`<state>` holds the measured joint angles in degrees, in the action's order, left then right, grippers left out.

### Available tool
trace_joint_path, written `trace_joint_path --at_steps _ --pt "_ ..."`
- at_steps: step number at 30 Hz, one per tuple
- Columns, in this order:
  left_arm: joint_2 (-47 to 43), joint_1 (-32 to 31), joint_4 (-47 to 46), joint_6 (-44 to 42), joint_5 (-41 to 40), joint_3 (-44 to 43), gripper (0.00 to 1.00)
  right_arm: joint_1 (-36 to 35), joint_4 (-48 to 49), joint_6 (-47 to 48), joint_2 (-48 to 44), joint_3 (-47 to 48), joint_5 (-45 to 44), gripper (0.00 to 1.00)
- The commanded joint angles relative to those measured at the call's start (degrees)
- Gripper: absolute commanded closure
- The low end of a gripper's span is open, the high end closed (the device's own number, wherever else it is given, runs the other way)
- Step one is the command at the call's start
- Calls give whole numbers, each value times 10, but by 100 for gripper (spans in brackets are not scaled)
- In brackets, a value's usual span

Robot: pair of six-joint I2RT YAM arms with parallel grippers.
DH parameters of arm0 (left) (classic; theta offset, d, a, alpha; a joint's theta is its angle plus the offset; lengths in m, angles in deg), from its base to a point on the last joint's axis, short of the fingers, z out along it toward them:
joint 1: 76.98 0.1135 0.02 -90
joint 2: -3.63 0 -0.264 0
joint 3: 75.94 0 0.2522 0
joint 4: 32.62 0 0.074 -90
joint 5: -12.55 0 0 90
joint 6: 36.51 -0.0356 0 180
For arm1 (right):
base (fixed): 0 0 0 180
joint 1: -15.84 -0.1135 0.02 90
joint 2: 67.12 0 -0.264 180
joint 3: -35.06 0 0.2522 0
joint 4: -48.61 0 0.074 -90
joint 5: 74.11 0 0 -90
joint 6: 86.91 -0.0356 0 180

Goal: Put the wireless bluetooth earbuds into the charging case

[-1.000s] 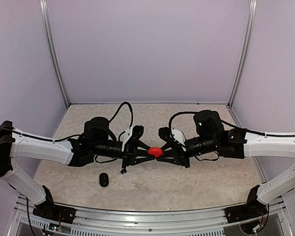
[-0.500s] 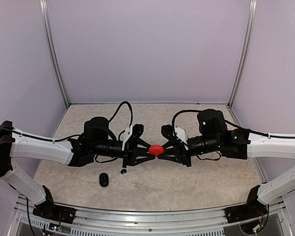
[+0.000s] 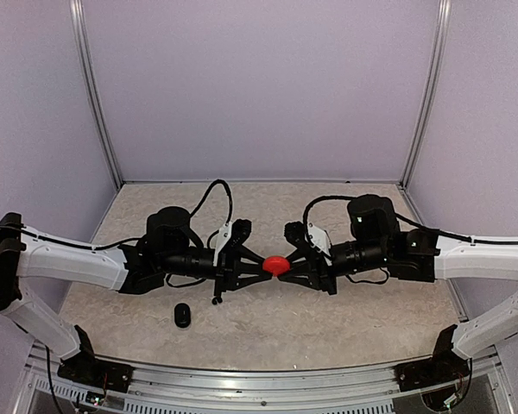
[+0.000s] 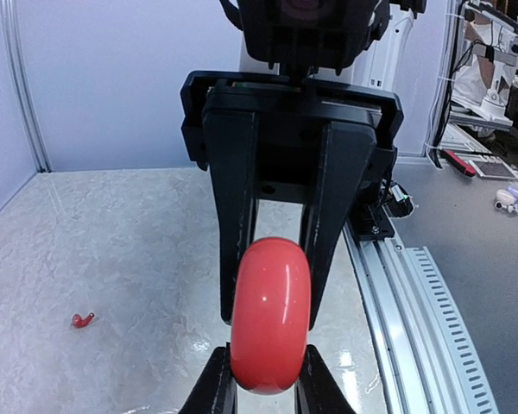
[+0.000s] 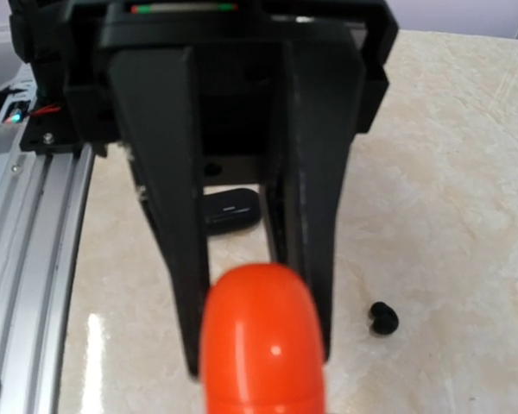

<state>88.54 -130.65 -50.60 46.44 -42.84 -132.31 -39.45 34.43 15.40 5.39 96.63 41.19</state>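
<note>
A red pebble-like charging case [image 3: 277, 263] hangs in the air over the middle of the table, held from both sides. My left gripper [image 3: 264, 266] is shut on its left end and my right gripper [image 3: 289, 264] on its right end. In the left wrist view my fingertips [image 4: 217, 384] clamp the case [image 4: 270, 315], and the right gripper's fingers flank its far end. The case fills the bottom of the right wrist view [image 5: 261, 345]. A red earbud [image 4: 83, 320] and a black earbud [image 5: 382, 319] lie loose on the table. The other earbuds are out of view.
A black charging case [image 3: 182, 315] lies closed on the marbled table [image 3: 345, 323] near the front left, and also shows in the right wrist view [image 5: 229, 210]. An aluminium rail [image 4: 432, 293] runs along the near edge. Purple walls enclose three sides.
The red case and both grippers have barely moved. Both grips have stayed the same.
</note>
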Motion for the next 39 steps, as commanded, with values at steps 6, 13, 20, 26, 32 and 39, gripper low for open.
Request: trace_joint_path --at_steps 6,13,20,26,32,39 --pt "-2 -1 -19 3 10 -8 86 -3 13 -2 -8 1 20 63" --pt "3 -1 -15 1 11 -13 87 -3 11 1 -4 5 24 66" --pt "8 -1 -8 -2 12 -18 87 -3 12 2 0 7 27 68" --pt "12 -1 -3 -2 12 -24 87 -3 16 1 1 7 26 68" --pt "17 -1 2 -4 12 -29 87 -3 16 1 3 7 26 71" --pt "15 -1 -1 5 1 -28 71 -3 16 1 3 4 22 84"
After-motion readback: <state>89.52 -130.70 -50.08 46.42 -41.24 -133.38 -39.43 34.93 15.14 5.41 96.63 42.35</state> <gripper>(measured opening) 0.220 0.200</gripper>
